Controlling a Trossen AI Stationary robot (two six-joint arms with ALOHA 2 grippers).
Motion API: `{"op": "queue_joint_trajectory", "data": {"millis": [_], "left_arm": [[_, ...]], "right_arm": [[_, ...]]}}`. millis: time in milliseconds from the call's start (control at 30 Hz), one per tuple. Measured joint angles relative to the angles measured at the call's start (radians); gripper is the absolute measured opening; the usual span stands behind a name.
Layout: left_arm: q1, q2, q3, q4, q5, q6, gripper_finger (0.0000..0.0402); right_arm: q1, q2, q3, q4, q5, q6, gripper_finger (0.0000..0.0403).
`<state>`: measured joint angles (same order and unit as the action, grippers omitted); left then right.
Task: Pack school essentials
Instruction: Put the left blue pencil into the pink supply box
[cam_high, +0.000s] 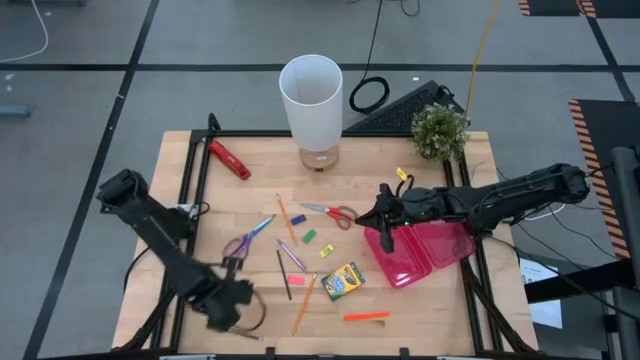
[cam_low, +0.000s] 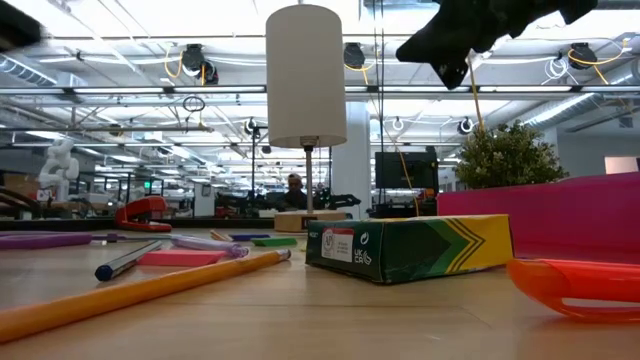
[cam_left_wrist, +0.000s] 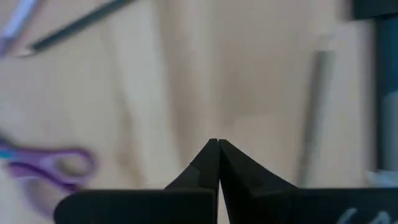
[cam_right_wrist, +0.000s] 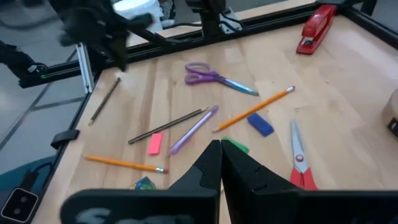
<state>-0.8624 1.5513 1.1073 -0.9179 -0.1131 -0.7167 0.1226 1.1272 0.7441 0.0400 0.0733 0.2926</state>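
**Visitor:** Since the stationery is all spread out, what does it look like from where you are?

**Robot:** It lies loose on the wooden table (cam_high: 180, 190). The yellow-green crayon box (cam_high: 343, 282) sits flat near the middle, just left of the pink case (cam_high: 425, 250). An orange marker (cam_high: 366, 316) lies nearer the front edge. The red-handled scissors (cam_high: 334, 212) are farther back, and the purple-handled scissors (cam_high: 245, 238) lie to the left. Between them are thin pencils (cam_high: 286, 217), a purple pen (cam_high: 292, 255) and small erasers in blue (cam_high: 298, 219), green (cam_high: 309, 236), yellow (cam_high: 326, 250) and pink (cam_high: 296, 280).

**Visitor:** What else stands around?

**Robot:** A white lamp (cam_high: 312, 100) stands at the far edge, a red stapler (cam_high: 229, 159) far left, and a small potted plant (cam_high: 439, 130) far right.

**Visitor:** And the case?

**Robot:** It lies open on the right; I see none of the stationery in it.

**Visitor:** Your jaws?

**Robot:** My right gripper (cam_high: 385, 232) hangs above the case's left edge, fingers pressed together, holding nothing. My left gripper (cam_high: 232, 262) is low at the near left, beside the purple-handled scissors, also closed and empty.
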Motion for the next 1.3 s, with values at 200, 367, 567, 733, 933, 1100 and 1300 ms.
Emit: {"op": "queue_joint_trajectory", "data": {"millis": [200, 367, 567, 733, 933, 1100, 1300], "left_arm": [[-0.164, 0.009, -0.01, 0.234, -0.09, -0.202, 0.0042], [-0.243, 0.113, -0.012, 0.387, -0.139, -0.285, 0.0111], [-0.259, 0.248, 0.047, 0.328, -0.15, -0.292, 0.0148], [-0.259, 0.303, 0.081, 0.247, -0.117, -0.303, 0.0149], [-0.28, 0.312, 0.081, 0.183, -0.055, -0.364, 0.015], [-0.31, 0.316, 0.081, 0.145, -0.04, -0.374, 0.0147], [-0.333, 0.34, 0.081, 0.133, -0.013, -0.338, 0.0113]], "right_arm": [[0.0, -0.001, 0.0, -0.002, 0.0, -0.011, 0.0], [-0.004, -0.001, 0.0, 0.001, 0.0, -0.02, 0.0], [-0.004, -0.001, 0.0, 0.002, 0.0, -0.031, 0.0], [-0.005, -0.001, 0.0, 0.019, 0.0, -0.065, 0.0], [-0.005, -0.001, 0.0, 0.018, 0.0, -0.073, 0.0], [-0.005, -0.001, 0.0, 0.016, -0.001, -0.071, 0.0], [-0.003, -0.001, 0.0, 0.016, -0.051, -0.07, 0.0]]}}
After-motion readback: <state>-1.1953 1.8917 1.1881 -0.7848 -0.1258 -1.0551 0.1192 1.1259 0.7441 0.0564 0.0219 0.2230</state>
